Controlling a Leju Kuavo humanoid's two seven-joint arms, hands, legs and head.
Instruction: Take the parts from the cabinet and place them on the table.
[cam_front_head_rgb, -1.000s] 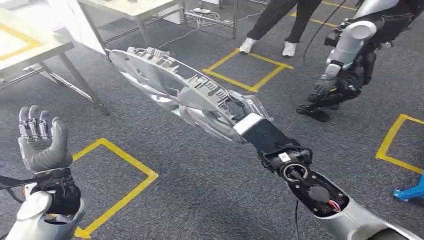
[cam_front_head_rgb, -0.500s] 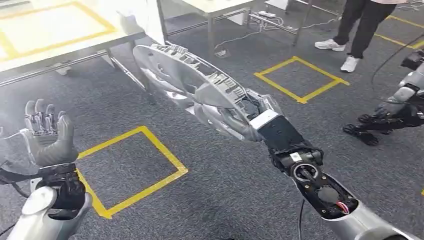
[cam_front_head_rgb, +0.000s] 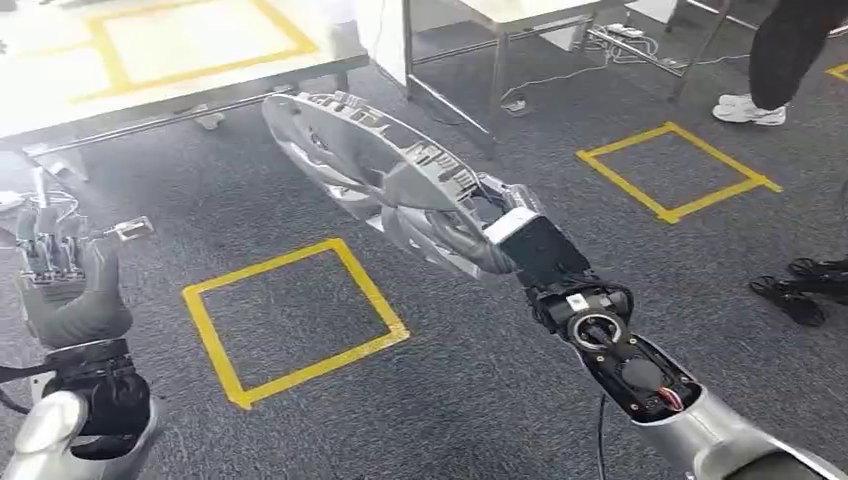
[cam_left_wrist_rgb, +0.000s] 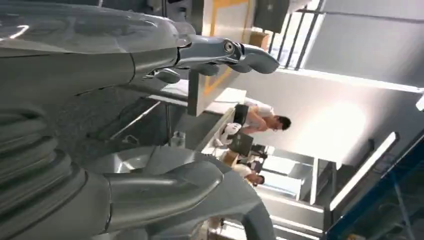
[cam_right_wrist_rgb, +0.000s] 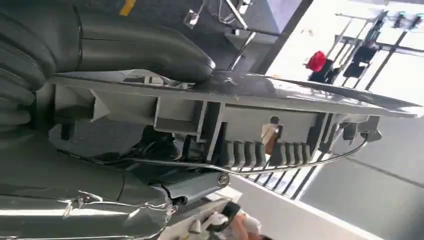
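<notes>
A large silver moulded part (cam_front_head_rgb: 370, 165), ribbed along its edge, sticks out up and to the left from my right hand (cam_front_head_rgb: 495, 230), which grips its near end at mid picture. In the right wrist view the thick thumb (cam_right_wrist_rgb: 140, 47) presses on the part's flat plate (cam_right_wrist_rgb: 300, 95), with ribs and a wire below it. My left hand (cam_front_head_rgb: 60, 290) is raised at the left edge, fingers apart and upright, holding nothing. The left wrist view shows its fingers (cam_left_wrist_rgb: 225, 50) and thumb (cam_left_wrist_rgb: 165, 190) spread. A white table (cam_front_head_rgb: 60, 100) marked with yellow tape stands at the upper left, beyond the part's tip.
Grey carpet carries yellow tape squares, one between my hands (cam_front_head_rgb: 290, 315) and one at the far right (cam_front_head_rgb: 675, 170). More table legs (cam_front_head_rgb: 495, 75) and cables lie at the back. A person's legs and white shoes (cam_front_head_rgb: 750, 105) stand at the top right. Another robot's dark feet (cam_front_head_rgb: 805, 290) are at the right edge.
The camera has turned: the whole scene slid right and the white table came nearer. The right hand keeps its hold on the part; the left hand stays spread, now a little further left.
</notes>
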